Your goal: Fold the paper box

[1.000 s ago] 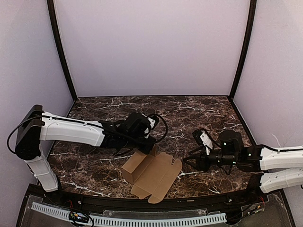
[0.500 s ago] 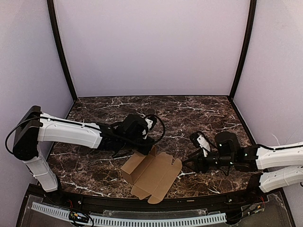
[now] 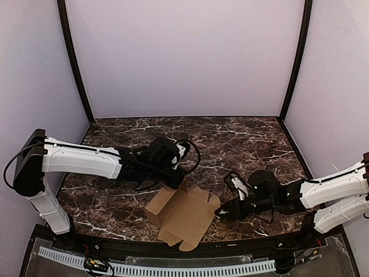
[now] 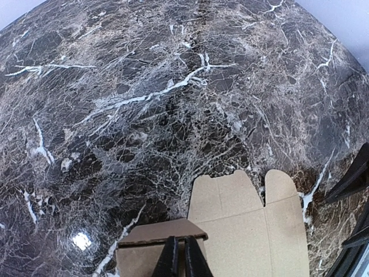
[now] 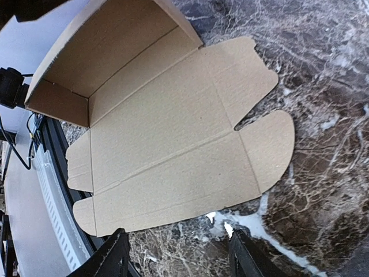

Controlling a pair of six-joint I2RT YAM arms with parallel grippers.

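Note:
The paper box (image 3: pixel 181 216) is a tan die-cut sheet lying near the front edge of the marble table, with its left panel and flap folded upright. My left gripper (image 3: pixel 176 183) is just starting to open at the top edge of that raised flap (image 4: pixel 161 239), its fingertips (image 4: pixel 171 259) still close together over the cardboard. My right gripper (image 3: pixel 222 212) hovers low, just off the sheet's right edge, and is open. In the right wrist view its fingers (image 5: pixel 118 257) stand wide apart with only marble between them, and the sheet's (image 5: pixel 173 150) edge lies just ahead.
The dark marble tabletop (image 3: pixel 230 138) stretches behind the box to the lilac back wall. A black rail (image 3: pixel 173 249) and a white perforated strip (image 3: pixel 173 268) run along the near edge, close to the box. Black posts (image 3: pixel 75 63) mark the back corners.
My right arm has reached left, up to the sheet's right edge, and its jaws have widened a little. The box has shifted slightly left. My left gripper is starting to open at the flap.

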